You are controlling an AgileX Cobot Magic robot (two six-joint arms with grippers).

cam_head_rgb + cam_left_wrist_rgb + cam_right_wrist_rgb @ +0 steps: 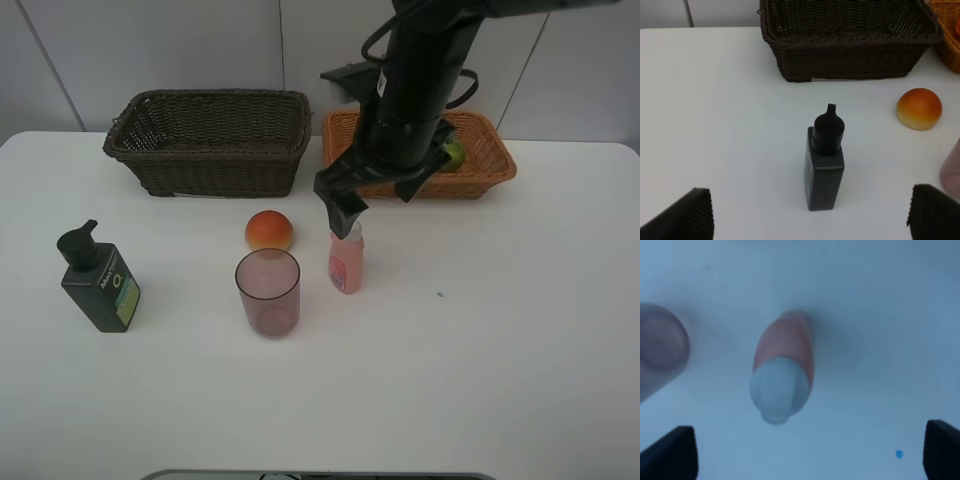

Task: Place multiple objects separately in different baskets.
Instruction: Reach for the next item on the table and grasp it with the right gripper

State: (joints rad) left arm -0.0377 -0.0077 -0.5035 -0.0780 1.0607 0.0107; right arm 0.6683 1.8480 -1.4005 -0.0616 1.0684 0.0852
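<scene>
Hovering right end effector (807,455) directly above pink bottle (782,375).

- The deep basket (210,140), upper left of the high view, is a dark brown wicker weave.
- The shallow basket (490,165), upper right, is a light orange-tan weave; the fruit (455,155) in it is green.
- The peach-like fruit (268,230) shades from red-orange to yellow.
- The cup (268,292) is translucent mauve.
- The small bottle (346,262) is pink with a whitish cap.
- The pump bottle (100,285), at left, is dark green with a black pump and a green-yellow label.
- The table (500,380) is white, with one blue speck (898,454).
- My right arm (420,90) is black.
</scene>
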